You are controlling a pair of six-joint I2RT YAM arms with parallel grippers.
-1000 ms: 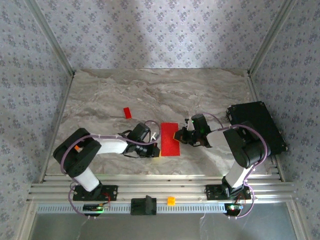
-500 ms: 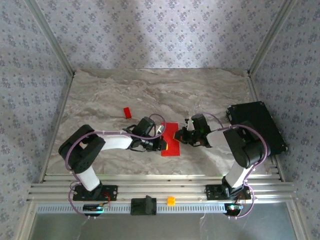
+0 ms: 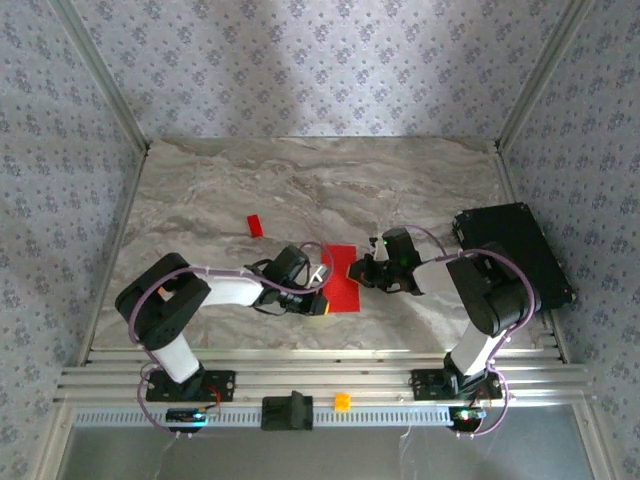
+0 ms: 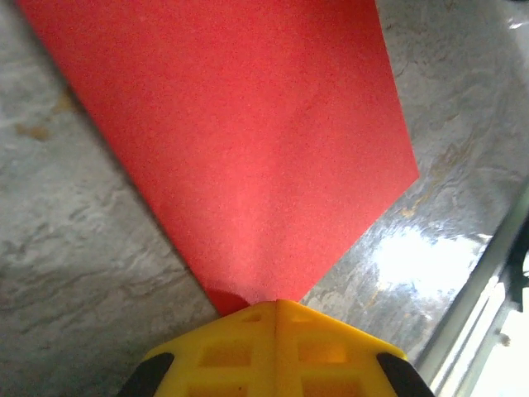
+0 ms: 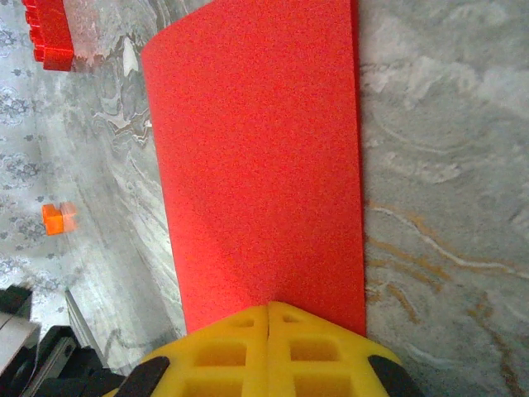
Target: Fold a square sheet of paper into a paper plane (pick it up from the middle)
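Now the sheet of paper (image 3: 340, 290) is lying on the desk (image 3: 300, 185), right between the left jaws and the right jaws.

The left jaws are squeezing all the way shut on a corner of the paper (image 4: 248, 141). The red point is running straight into their yellow pads (image 4: 248, 356). The right jaws are squeezing shut too, and they are biting an edge of the paper (image 5: 256, 157). The side far from them is looking a little curled.

I think the two arms are holding both sides so the thin paper is not sliding away while a fold is being made.

The left arm (image 3: 225, 290) is reaching low across the desk, bent at its elbow, with its jaws pointing toward the right jaws. The right arm (image 3: 440, 268) is doing the same from its side, so the two are nearly meeting over the paper.

A small red block (image 3: 255, 226) is sitting well apart, beyond the left jaws.
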